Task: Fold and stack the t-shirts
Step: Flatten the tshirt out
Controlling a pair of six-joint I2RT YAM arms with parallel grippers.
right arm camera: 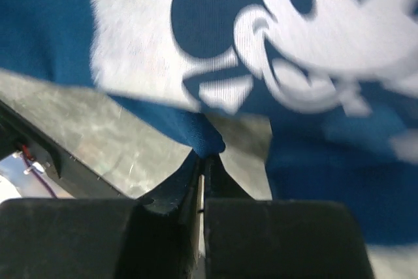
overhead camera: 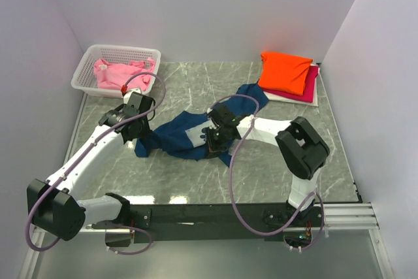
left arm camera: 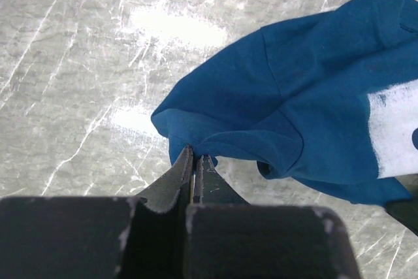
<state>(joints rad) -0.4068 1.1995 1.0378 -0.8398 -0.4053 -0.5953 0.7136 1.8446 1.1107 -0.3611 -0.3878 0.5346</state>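
Observation:
The navy t-shirt (overhead camera: pixel 186 132) with a white cartoon print lies crumpled mid-table, one end trailing towards the back right. My left gripper (overhead camera: pixel 138 136) is shut on its left edge; in the left wrist view the closed tips (left arm camera: pixel 194 159) pinch a fold of the navy t-shirt (left arm camera: pixel 307 109). My right gripper (overhead camera: pixel 215 142) is shut on its front edge; in the right wrist view the tips (right arm camera: pixel 204 160) pinch a hem of the navy t-shirt (right arm camera: pixel 196 132) below the print. A folded orange t-shirt (overhead camera: pixel 285 71) lies on a magenta one (overhead camera: pixel 310 89) and a white one (overhead camera: pixel 287 98). A pink t-shirt (overhead camera: pixel 121 73) lies in the basket.
The white lattice basket (overhead camera: pixel 85 70) stands at the back left corner. The folded stack sits at the back right by the wall. The marble tabletop (overhead camera: pixel 326 155) is walled on three sides, with a black rail along its near edge (overhead camera: pixel 215 213).

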